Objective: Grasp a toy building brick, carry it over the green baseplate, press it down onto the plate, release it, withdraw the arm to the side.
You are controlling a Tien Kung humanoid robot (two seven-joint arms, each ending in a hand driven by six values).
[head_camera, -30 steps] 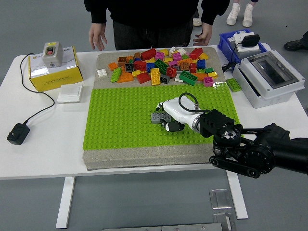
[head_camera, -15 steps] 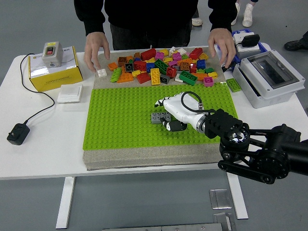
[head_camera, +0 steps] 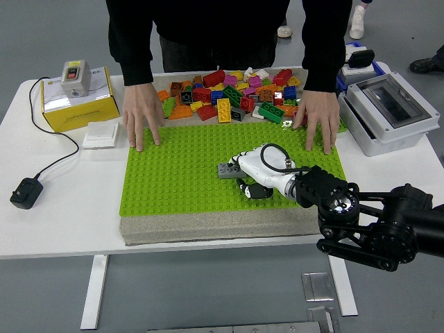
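Since the earlier frames, the person's two hands have come down from the table's far edge and now lie flat on the green baseplate, while my right hand has stayed at the middle of the plate. At far left, a black power adapter lies on the white table with its cord running up to a yellow box that carries a grey switch unit; a small white plate lies just beside the box. The person's hand at centre left presses palm-down on the baseplate's upper left corner. Behind the plate, at upper centre, lies a heap of loose coloured bricks. At mid-frame a grey brick sits on the baseplate studs, touching my white fingertips; my fingers are curled over it, though I cannot tell whether they grip it or only rest against it. The person's other hand lies flat on the plate's upper right corner. My black forearm enters from the lower right. At upper right stand a grey enclosure with a clear lid and a blue bin.
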